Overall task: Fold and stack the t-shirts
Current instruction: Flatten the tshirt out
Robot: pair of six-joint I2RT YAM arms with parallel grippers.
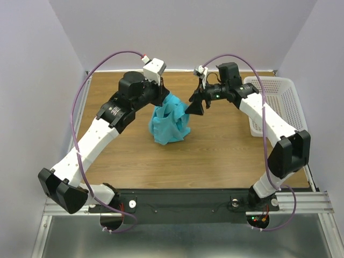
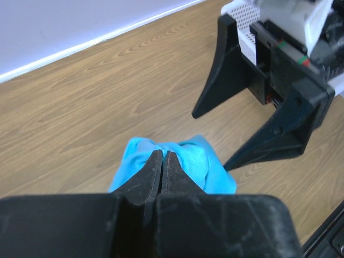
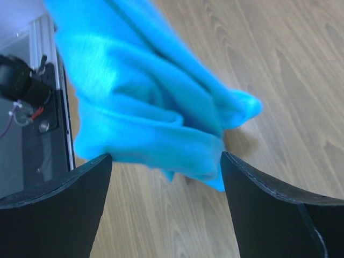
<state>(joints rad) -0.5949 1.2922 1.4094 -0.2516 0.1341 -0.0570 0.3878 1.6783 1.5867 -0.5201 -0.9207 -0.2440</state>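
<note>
T-shirt (image 2: pixel 194 161) cloth was pinched between the jaws of the left gripper (image 2: pixel 164 154). They were pressed together on a fold at the top of the bundle, with almost no gap between the black fingers (image 2: pixel 153 177). From that grip the turquoise t-shirt (image 1: pixel 170 122) hung in a crumpled bunch, narrow at the top and wider below. It sat near the middle of the table (image 1: pixel 226 153), a little toward the far side. Its lower end seemed to rest on the wood, though the overhead view did not make that sure.

The right gripper (image 1: pixel 193 106) had its jaws spread wide and held nothing. It pointed at the bunch from the right, with its fingertips just beside the upper right edge of the cloth. In its own wrist view the two dark fingers (image 3: pixel 64 204) stood at either side of the frame. The t-shirt (image 3: pixel 145 102) filled the space ahead of and between them, its folds close and blurred. The left wrist view showed the right gripper (image 2: pixel 210 141) from the front, parted above the wood just beyond the cloth.

Further out, the left arm reached from the near left corner across the table, and the right arm bent in from the near right corner. A white mesh basket (image 1: pixel 275 102) stood at the far right edge of the table, well apart from the t-shirt.
</note>
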